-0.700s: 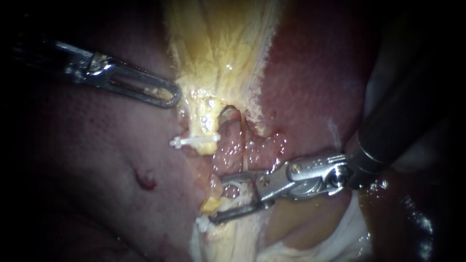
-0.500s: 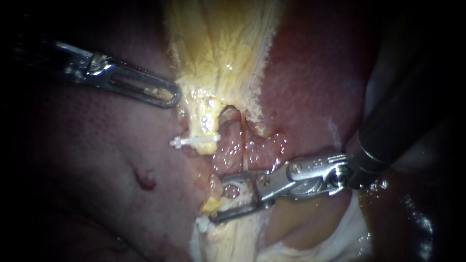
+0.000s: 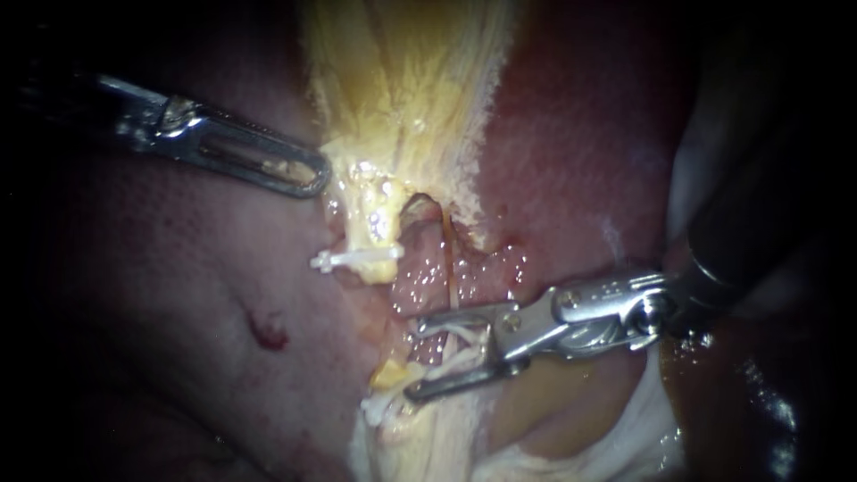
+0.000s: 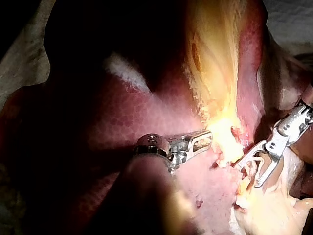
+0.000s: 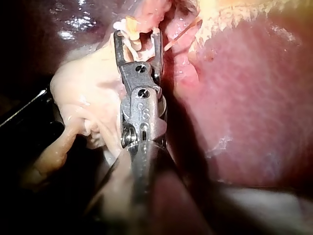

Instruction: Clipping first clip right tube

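Note:
My right instrument (image 3: pixel 418 357) comes in from the right, its jaws open around the lower end of the thin tan right tube (image 3: pixel 451 278). A white clip (image 3: pixel 451 346) lies between the jaws, its two legs spread. The right wrist view shows the same jaws (image 5: pixel 137 35) with the clip (image 5: pixel 130 47) between them. My left instrument (image 3: pixel 308 175) is shut on the edge of the yellow gallbladder tissue (image 3: pixel 402 98). The thick pale left tube (image 3: pixel 372 223) carries a closed white clip (image 3: pixel 357 260).
Pink liver (image 3: pixel 178 295) with a small red spot (image 3: pixel 266 332) lies below my left instrument. More liver (image 3: pixel 571 152) lies to the right of the gallbladder. Pale fatty tissue (image 3: pixel 571 419) sits under my right instrument. In the left wrist view both instruments (image 4: pixel 203 140) (image 4: pixel 248 175) flank the tubes.
My right instrument has drawn back to the right, and the white clip's legs now show between its jaws; the clip has moved back with them. My left instrument has not moved.

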You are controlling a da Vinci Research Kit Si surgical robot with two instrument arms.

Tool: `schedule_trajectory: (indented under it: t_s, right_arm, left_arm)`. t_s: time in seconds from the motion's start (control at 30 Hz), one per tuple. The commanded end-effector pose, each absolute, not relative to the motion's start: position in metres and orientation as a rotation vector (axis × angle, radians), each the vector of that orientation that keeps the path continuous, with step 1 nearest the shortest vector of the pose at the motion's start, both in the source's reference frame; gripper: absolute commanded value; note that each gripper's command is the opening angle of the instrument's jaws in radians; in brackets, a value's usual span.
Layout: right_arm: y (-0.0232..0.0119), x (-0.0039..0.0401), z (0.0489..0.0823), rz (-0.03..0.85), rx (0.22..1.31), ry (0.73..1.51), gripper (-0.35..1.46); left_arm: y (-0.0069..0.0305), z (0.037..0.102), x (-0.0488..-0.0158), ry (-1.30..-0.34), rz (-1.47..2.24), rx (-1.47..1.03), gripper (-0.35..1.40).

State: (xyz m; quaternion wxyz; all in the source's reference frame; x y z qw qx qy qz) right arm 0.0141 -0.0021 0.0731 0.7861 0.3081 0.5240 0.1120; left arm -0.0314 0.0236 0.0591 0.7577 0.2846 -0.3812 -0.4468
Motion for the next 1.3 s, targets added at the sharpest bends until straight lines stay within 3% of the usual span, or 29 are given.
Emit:
schedule_trajectory:
  t_s: [0.03,0.63,1.3]
  right_arm:
    - [-0.0020,0.0138,0.0729,0.244,0.663,1.131,0.45]
    - [0.0008,0.0100,0.0714,0.288,0.646,1.147,0.45]
    - [-0.0001,0.0123,0.0730,0.300,0.632,1.175,0.45]
  left_arm:
    - [0.0236,0.0591,-0.0314,-0.830,-0.974,0.621,-0.35]
    - [0.0236,0.0588,-0.0312,-0.830,-0.973,0.623,-0.35]
    - [0.0236,0.0588,-0.0312,-0.830,-0.974,0.623,-0.35]
